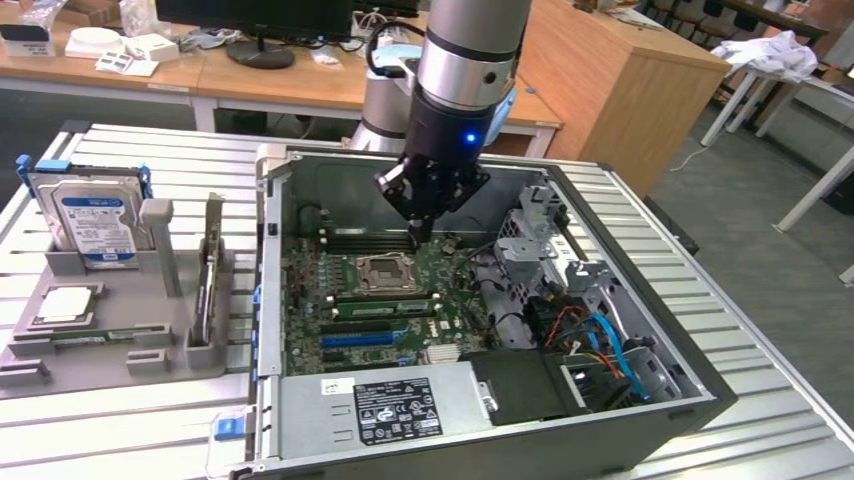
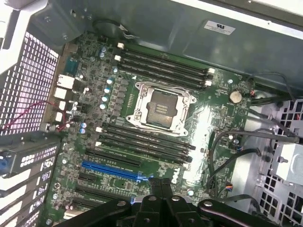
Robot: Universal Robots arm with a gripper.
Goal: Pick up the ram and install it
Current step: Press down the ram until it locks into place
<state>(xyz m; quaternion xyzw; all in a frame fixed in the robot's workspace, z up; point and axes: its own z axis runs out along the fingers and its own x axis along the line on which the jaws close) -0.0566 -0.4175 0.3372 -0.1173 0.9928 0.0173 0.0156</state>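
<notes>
Where slots flank the socket — jaws (image 1: 420,235) shut, empty.

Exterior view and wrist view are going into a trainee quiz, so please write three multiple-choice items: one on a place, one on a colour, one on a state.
1. Where does the hard drive stand?
A. On the floor
B. In the grey holder, to the exterior view's left of the computer case
C. On the wooden desk

2. What colour is the long expansion slot on the motherboard?
A. Red
B. Blue
C. White

3. How is the hand?
A. Open wide
B. Shut on the hard drive
C. Shut, holding nothing, above the motherboard

Answers:
1. B: the drive stands upright in the holder, outside the case.
2. B: the slot is bright blue among black ones.
3. C: the fingertips meet with nothing between them, inside the open case.
</notes>
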